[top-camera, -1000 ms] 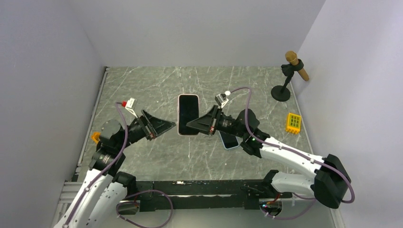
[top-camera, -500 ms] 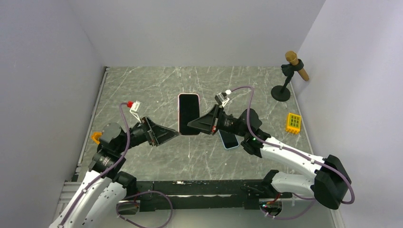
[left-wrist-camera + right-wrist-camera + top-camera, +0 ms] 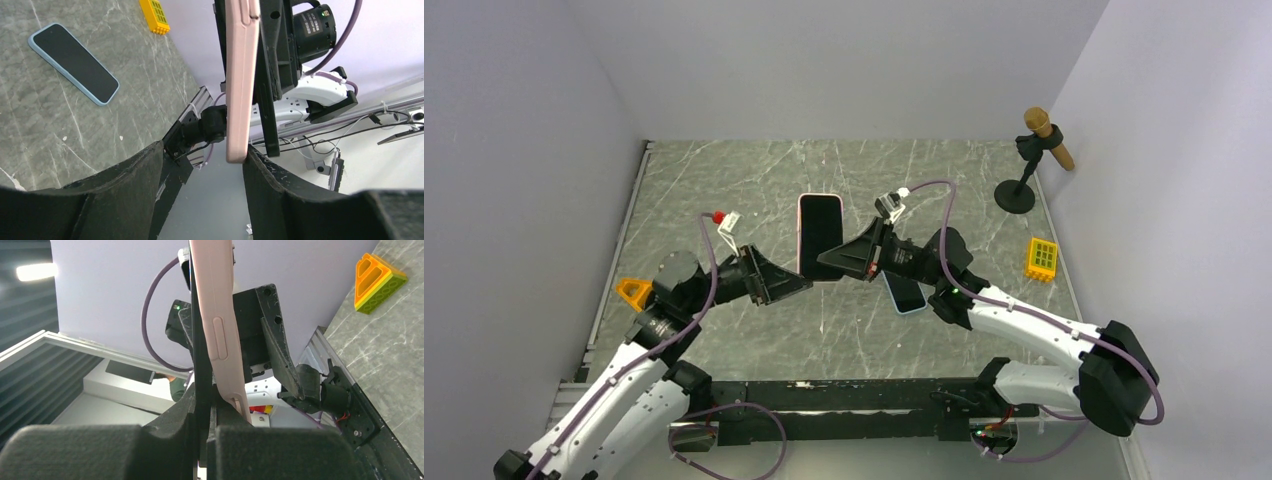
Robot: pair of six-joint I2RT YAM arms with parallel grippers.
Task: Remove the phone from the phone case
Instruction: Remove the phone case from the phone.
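The phone in its pink case (image 3: 820, 238) is held up off the table, screen facing up. My right gripper (image 3: 831, 262) is shut on its lower right edge. In the right wrist view the black phone edge (image 3: 200, 350) sits between the pads, with the pink case (image 3: 218, 325) against the right one. My left gripper (image 3: 800, 284) is open at the phone's lower left corner. In the left wrist view the end of the pink case (image 3: 239, 85) hangs between the open fingers (image 3: 280, 190), close against the right one.
A second phone in a light blue case (image 3: 905, 293) lies on the table under the right arm and shows in the left wrist view (image 3: 74, 63). A yellow block (image 3: 1042, 259) lies at the right. An orange wedge (image 3: 637, 291) lies at the left. A microphone stand (image 3: 1022, 178) is at the back right.
My left arm has moved right, bringing its open gripper up to the phone's lower left corner. The right gripper and the phone have barely moved.
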